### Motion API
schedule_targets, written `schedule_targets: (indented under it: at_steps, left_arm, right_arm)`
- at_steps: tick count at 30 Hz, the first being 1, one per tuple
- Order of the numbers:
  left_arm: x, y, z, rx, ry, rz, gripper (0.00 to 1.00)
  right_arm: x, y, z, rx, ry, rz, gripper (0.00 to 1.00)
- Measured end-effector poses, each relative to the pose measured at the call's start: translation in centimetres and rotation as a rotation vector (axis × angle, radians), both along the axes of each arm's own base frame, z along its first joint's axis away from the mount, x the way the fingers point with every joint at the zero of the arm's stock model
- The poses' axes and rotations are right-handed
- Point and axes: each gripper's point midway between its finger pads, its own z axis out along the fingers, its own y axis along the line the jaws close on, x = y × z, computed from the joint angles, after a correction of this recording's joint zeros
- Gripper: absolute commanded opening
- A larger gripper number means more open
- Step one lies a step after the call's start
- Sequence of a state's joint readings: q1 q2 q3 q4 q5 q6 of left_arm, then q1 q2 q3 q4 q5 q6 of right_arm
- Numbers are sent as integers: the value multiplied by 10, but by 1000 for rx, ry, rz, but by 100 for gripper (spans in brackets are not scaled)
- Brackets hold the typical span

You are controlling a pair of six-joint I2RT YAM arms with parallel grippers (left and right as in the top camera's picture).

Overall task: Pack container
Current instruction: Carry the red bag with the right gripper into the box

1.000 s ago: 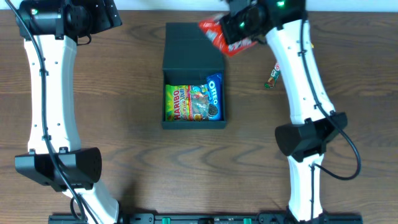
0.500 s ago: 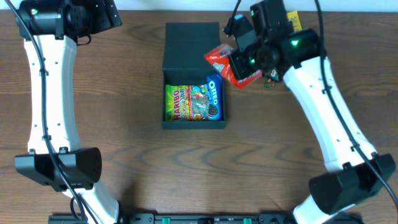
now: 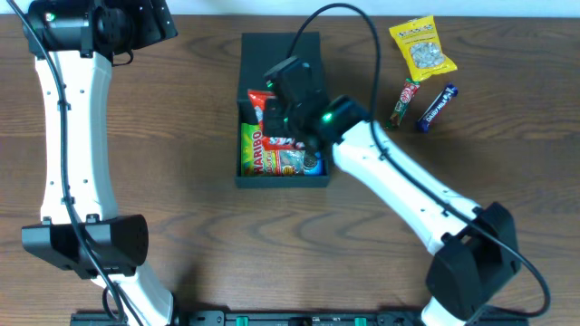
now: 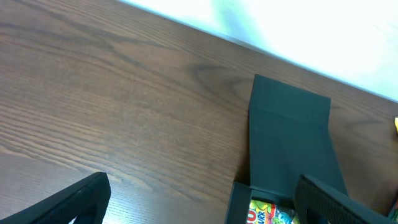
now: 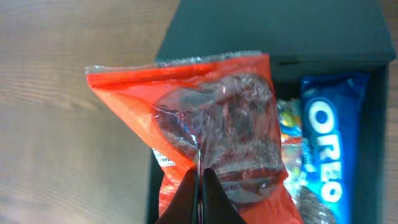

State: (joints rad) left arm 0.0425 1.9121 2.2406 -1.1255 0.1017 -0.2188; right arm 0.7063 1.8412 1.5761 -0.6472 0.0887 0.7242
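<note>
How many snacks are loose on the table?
3, all right of the box: yellow bag, red-green bar beneath it, blue bar beside that. The arm may hide more.

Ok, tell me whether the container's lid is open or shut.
Open: the lid lies folded back flat, and the Haribo packet shows inside the container.

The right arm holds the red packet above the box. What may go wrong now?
1. In the right wrist view the red packet, pinched by the right gripper, reaches past the left wall of the container; released here, it may catch on the rim.
2. The Haribo bag and Oreo pack already cover the floor, so the lid might not close flat.
</note>
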Motion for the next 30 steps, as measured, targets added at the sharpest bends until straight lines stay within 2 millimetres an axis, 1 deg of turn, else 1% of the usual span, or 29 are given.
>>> schedule_targets:
  at_steps: [3, 6, 8, 12, 15, 16, 17, 18, 19, 20, 24, 25, 26, 28, 30]
  left_arm:
    - [0, 0, 0, -2, 0, 2, 95]
    - [0, 0, 0, -2, -1, 2, 95]
    - [0, 0, 0, -2, 0, 2, 95]
    - [0, 0, 0, -6, 1, 7, 95]
    - [0, 0, 0, -7, 1, 8, 95]
    - [0, 0, 0, -7, 1, 8, 95]
    - [0, 0, 0, -7, 0, 8, 95]
    - [0, 0, 0, -7, 0, 8, 95]
    - [0, 0, 0, -7, 0, 8, 95]
    - [0, 0, 0, -7, 0, 8, 95]
    - [0, 0, 0, -7, 0, 8, 95]
    - [0, 0, 0, -7, 0, 8, 95]
    - [0, 0, 0, -7, 0, 8, 95]
    - [0, 0, 0, -7, 0, 8, 95]
    - [0, 0, 0, -7, 0, 9, 95]
  right_arm:
    - [-2, 6, -4, 10, -28, -75, 1]
    - [-7, 5, -15, 8, -9, -143, 2]
    - [-6, 3, -22, 11, 3, -182, 2]
    - [1, 7, -43, 14, 22, -230, 1]
    - [0, 8, -61, -7, 49, -239, 1]
    - [0, 8, -64, -11, 55, -239, 10]
    - [0, 9, -69, -16, 60, -232, 36]
    - [1, 10, -71, -13, 60, -230, 59]
    - [2, 14, -72, -8, 57, -210, 80]
    - [3, 19, -70, 1, 48, -182, 99]
    - [3, 29, -63, -15, 17, -63, 99]
    - [3, 30, -60, -21, 7, -38, 96]
    - [2, 30, -57, -28, -4, -13, 81]
    - [3, 28, -46, -40, -29, 29, 3]
    - [2, 21, -35, -50, -34, 48, 1]
